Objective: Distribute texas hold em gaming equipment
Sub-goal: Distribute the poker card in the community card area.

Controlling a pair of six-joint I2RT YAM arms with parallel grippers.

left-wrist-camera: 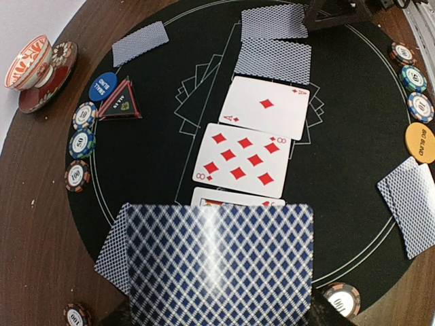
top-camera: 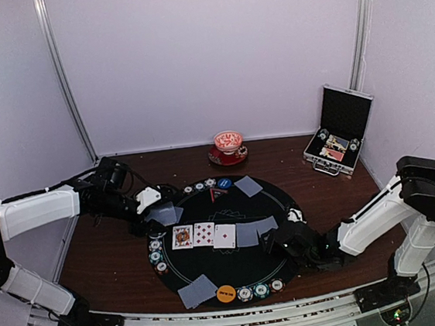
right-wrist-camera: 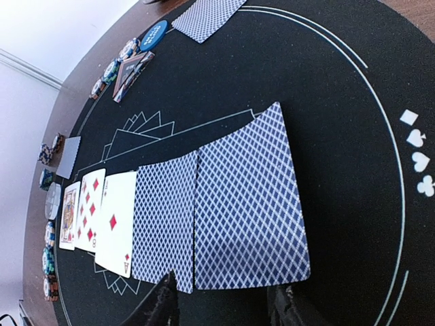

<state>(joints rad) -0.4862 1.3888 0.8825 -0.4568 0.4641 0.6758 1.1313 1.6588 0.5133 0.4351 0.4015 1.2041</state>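
Blue-white lattice card [left-wrist-camera: 221,268], black mat [left-wrist-camera: 149,170], orange disc [left-wrist-camera: 419,141]

Three face-up cards [top-camera: 203,234] and two face-down cards [top-camera: 247,234] form the centre row. One blue disc [top-camera: 223,183], one orange disc [top-camera: 226,293], three chips [top-camera: 260,289] beside each.

A row of five playing cards [top-camera: 223,235] lay across the middle of the round black felt mat [top-camera: 236,268]. Striped-edge poker chips [top-camera: 157,255] lined its left, far and near rims. Bare felt lay open between row and near chips. A red-and-white cup [top-camera: 228,141] and an open silver-edged black case [top-camera: 344,111] stood beyond the far rim, well apart.
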